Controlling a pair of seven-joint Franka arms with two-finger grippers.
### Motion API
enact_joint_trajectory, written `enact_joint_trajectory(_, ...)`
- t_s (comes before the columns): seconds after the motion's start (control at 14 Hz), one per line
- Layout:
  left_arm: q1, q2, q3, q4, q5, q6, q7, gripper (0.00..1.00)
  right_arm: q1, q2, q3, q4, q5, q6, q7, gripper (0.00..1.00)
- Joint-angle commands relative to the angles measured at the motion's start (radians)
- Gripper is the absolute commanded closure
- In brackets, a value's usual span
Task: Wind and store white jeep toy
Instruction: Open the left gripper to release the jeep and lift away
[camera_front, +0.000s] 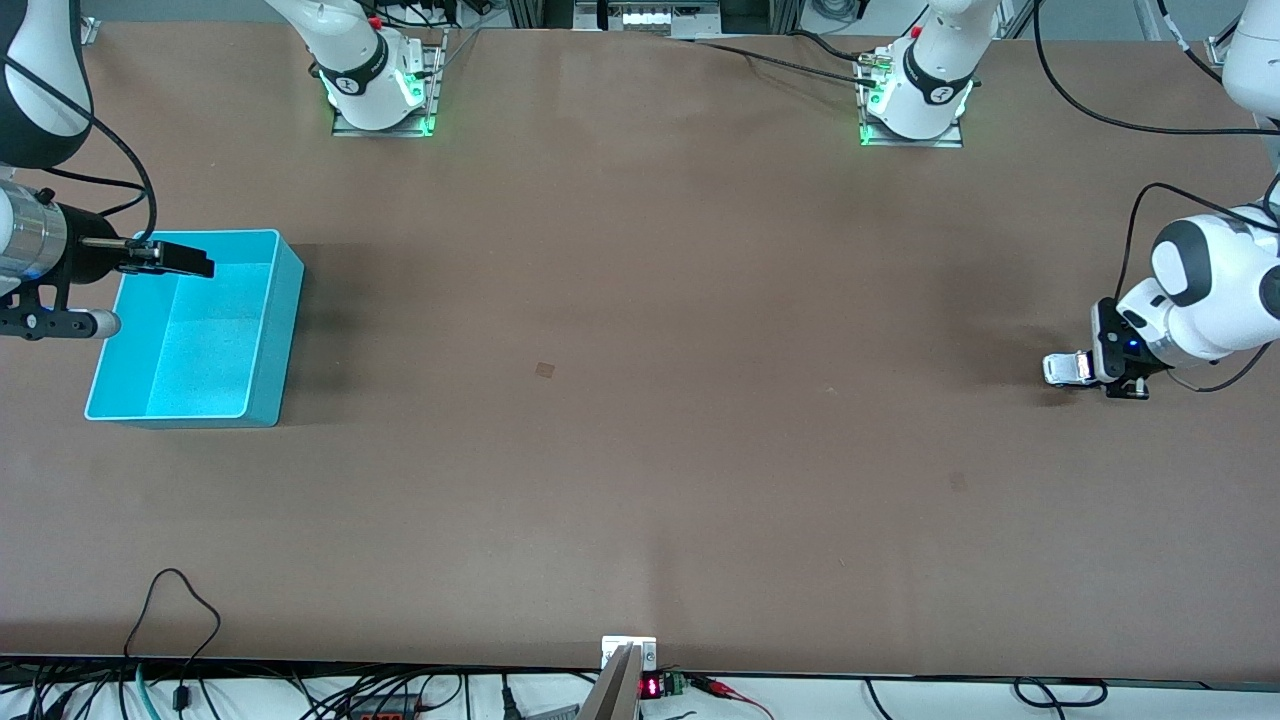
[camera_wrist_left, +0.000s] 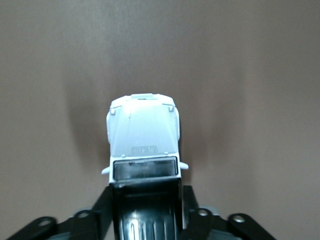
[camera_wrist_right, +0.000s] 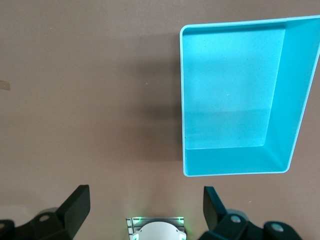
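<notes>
The white jeep toy (camera_front: 1063, 368) (camera_wrist_left: 144, 135) stands on its wheels on the brown table at the left arm's end. My left gripper (camera_front: 1092, 366) (camera_wrist_left: 145, 200) is low at the table, set around the toy's black rear section, and its hold does not show. At the right arm's end lies the turquoise bin (camera_front: 272, 330) (camera_wrist_right: 235, 169) with nothing in it. My right gripper (camera_front: 195, 264) (camera_wrist_right: 145, 200) hangs open over the bin's corner farther from the front camera, holding nothing.
The two arm bases (camera_front: 380, 95) (camera_front: 915, 105) are bolted along the table edge farthest from the front camera. A small bracket with a red display (camera_front: 630, 660) sits at the nearest edge, with cables beneath it.
</notes>
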Motion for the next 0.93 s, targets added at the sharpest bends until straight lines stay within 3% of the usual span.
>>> enact_joint_trajectory(0.0,0.05,0.004,-0.088,0.035,-0.004,-0.064,0.021,0.0,-0.002,-0.002,0.002,0.006,0.015,-0.016,-0.011,0.0)
enact_joint_trajectory(0.5,0.049,-0.146,-0.154,0.11,-0.088,-0.361,0.021,0.0,-0.002,-0.002,0.002,0.006,0.015,-0.016,-0.013,0.0)
enact_joint_trajectory(0.72,0.03,-0.175,-0.211,0.143,-0.094,-0.392,0.012,0.0,-0.002,-0.002,0.002,0.006,0.015,-0.018,-0.013,0.0)
enact_joint_trajectory(0.86,-0.034,-0.209,-0.212,0.161,-0.128,-0.411,0.005,0.0,-0.002,-0.002,0.002,0.006,0.015,-0.018,-0.011,0.0)
